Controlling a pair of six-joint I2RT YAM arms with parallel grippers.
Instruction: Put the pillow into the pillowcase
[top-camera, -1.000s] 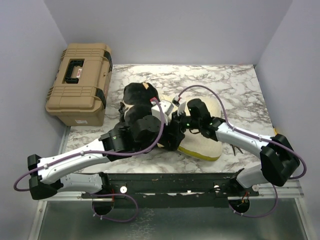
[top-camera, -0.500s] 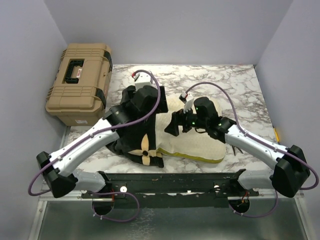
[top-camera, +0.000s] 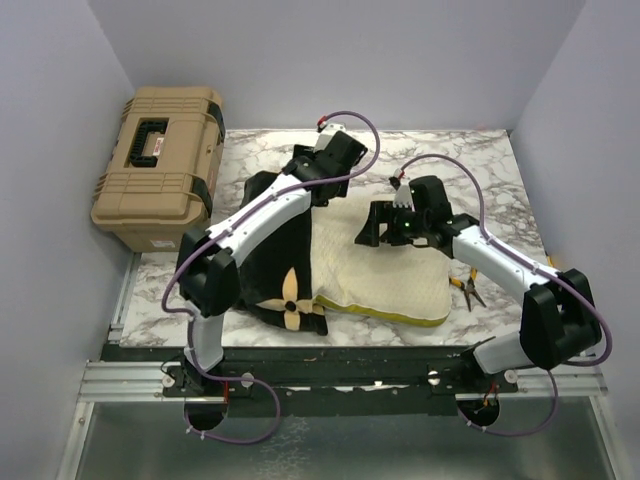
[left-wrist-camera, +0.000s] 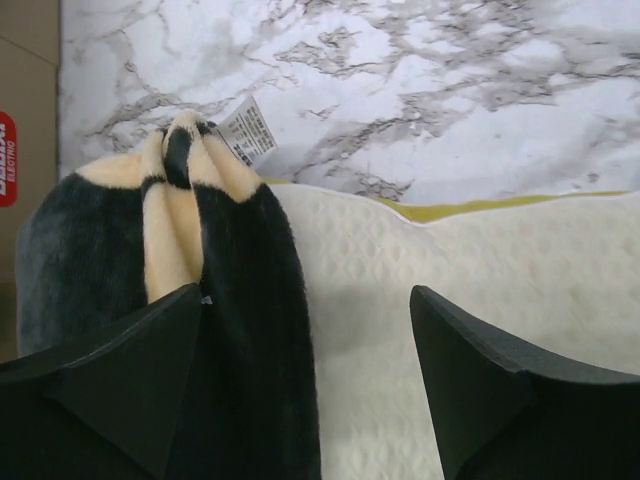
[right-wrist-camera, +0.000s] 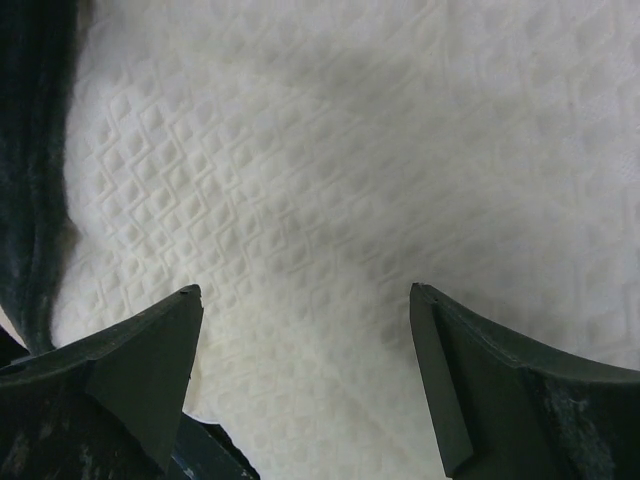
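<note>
Starting at the left claw (left-wrist-camera: 308, 295): spread wide, pinching nothing, hovering over the edge of the pillowcase (top-camera: 278, 262) against the pillow (top-camera: 385, 275). Over to the right claw (right-wrist-camera: 305, 290): spread too, empty, poised above bare quilted pillow on the half farther from the toolbox (top-camera: 160, 165). Placing the pieces: pillowcase just beside the toolbox, pillow sticking out on the side away from the toolbox, long axis pointing away from it. Looks roughly a third sleeved. Calls for the left claw, nearer the fabric rim, to pinch that edge and draw it away from the toolbox. Beyond the pillow, farthest from the toolbox, pliers (top-camera: 468, 290) on the table (top-camera: 440, 160), nothing in the way.
</note>
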